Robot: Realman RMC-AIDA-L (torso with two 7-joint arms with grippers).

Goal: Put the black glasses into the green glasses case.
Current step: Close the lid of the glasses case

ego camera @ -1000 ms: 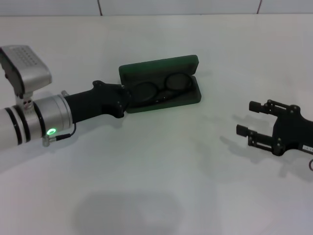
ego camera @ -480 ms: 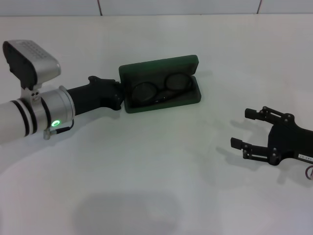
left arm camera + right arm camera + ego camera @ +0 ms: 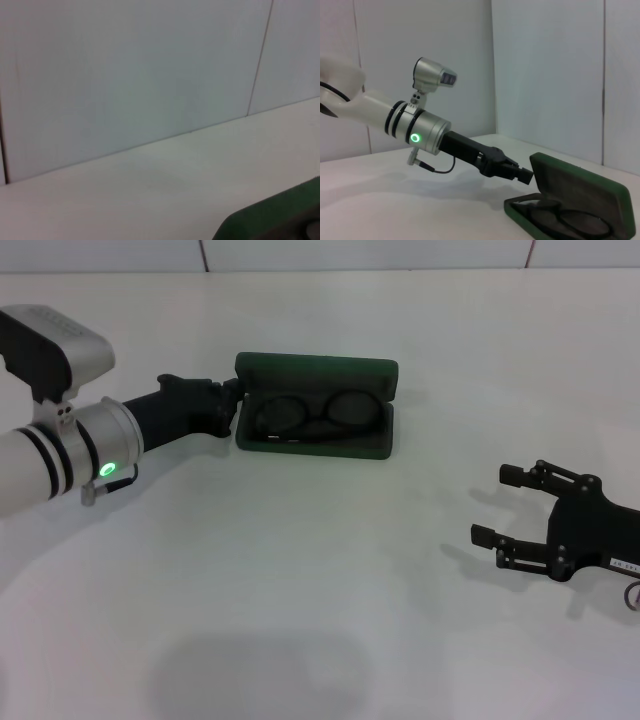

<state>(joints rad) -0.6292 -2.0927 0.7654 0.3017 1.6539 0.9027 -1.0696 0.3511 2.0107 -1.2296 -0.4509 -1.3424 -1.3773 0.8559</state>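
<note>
Finds the black glasses (image 3: 312, 412) already lying inside the green glasses case (image 3: 315, 447), lenses side by side on the dark lining, with the lid standing up behind them. Puts the left gripper (image 3: 228, 402) right at one short end of the case, touching it or just beside it; hard to say which. Has it shut there, and cannot see anything held in it. Means the case lies straight ahead of that tip, with its long side running on away from it, toward the other arm. Shows the same thing from the right wrist view: the dark tip of the left gripper (image 3: 524, 175) up by the lid's corner, the glasses low in the case just past it. Leaves the right gripper (image 3: 492, 504) well apart from the case, low over the table (image 3: 320, 570), wide open and holding nothing, pointing back toward the case from the far short end. Makes the left one much the nearer of the two. Looks like the putting-in is done, so probably only calls for tipping the lid down over the glasses, a small push from where the left tip already is.
</note>
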